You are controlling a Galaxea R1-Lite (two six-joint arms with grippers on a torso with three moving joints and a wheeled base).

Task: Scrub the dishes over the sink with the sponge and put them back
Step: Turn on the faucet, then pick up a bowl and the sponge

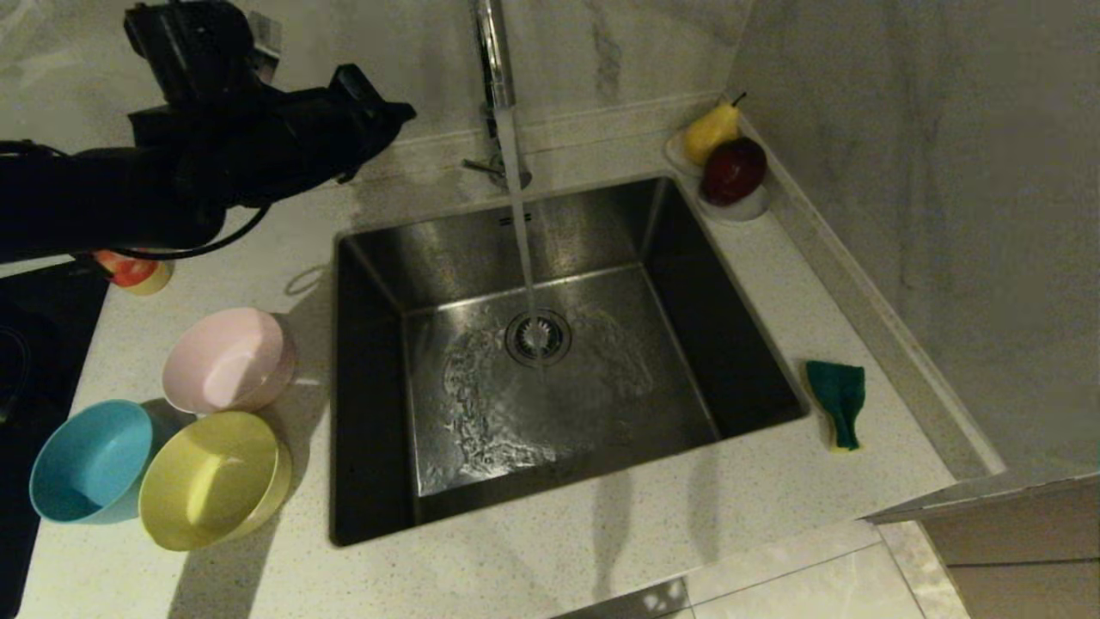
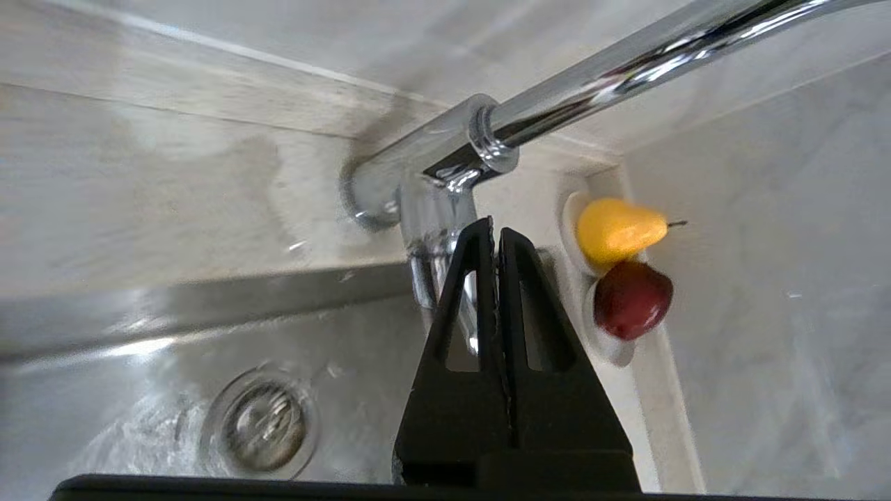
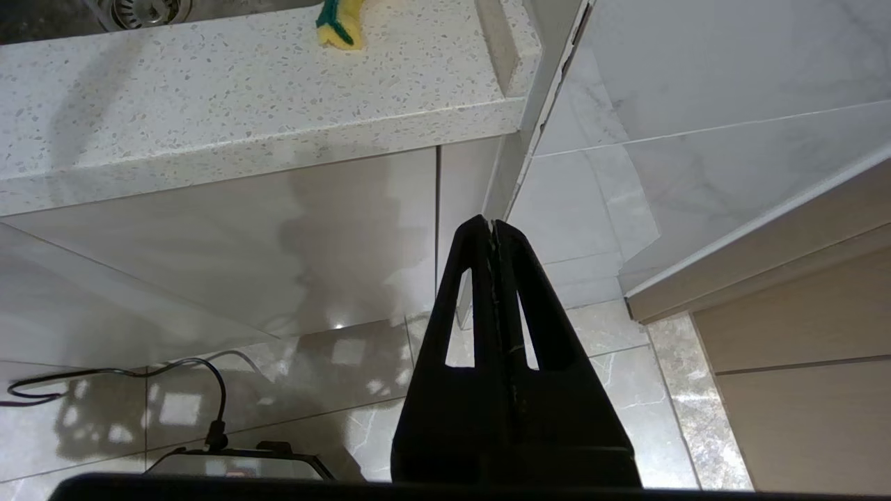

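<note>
**Water running, bowls and sponge waiting on the tabletop**

We see the speckled tabletop (image 1: 601,533) wrapping around the sink (image 1: 687,284), the biggest thing here. Water falls from the tap (image 1: 494,52) onto the drain (image 1: 538,337) and spreads across the steel floor.

Our left arm reaches in high over the back left corner of the tabletop. The left gripper (image 2: 495,233) has its jaws pressed together with nothing between them. In the left wrist view the tips lie just in front of the tap's base and lever, though we cannot tell if they touch it. The drain lies below and to the near side of those jaws.

The right gripper (image 3: 491,226) hangs low in front of the cabinet, beneath the tabletop's edge, its jaws also together and empty.

The three bowls sit well away from the left jaws, on the tabletop to the left of the sink. The pink bowl (image 1: 228,359) is the nearest to the jaws. The yellow bowl (image 1: 215,477) sits beyond it toward the front edge, touching the blue bowl (image 1: 90,462) at its outer side.

A white saucer (image 1: 739,209) with a red apple (image 1: 733,170) and a yellow pear (image 1: 711,131) sits past the left jaws, in the back right corner.

The sponge (image 1: 839,402) lies green side up on the tabletop just right of the sink, far from the left jaws and above the right ones.
</note>
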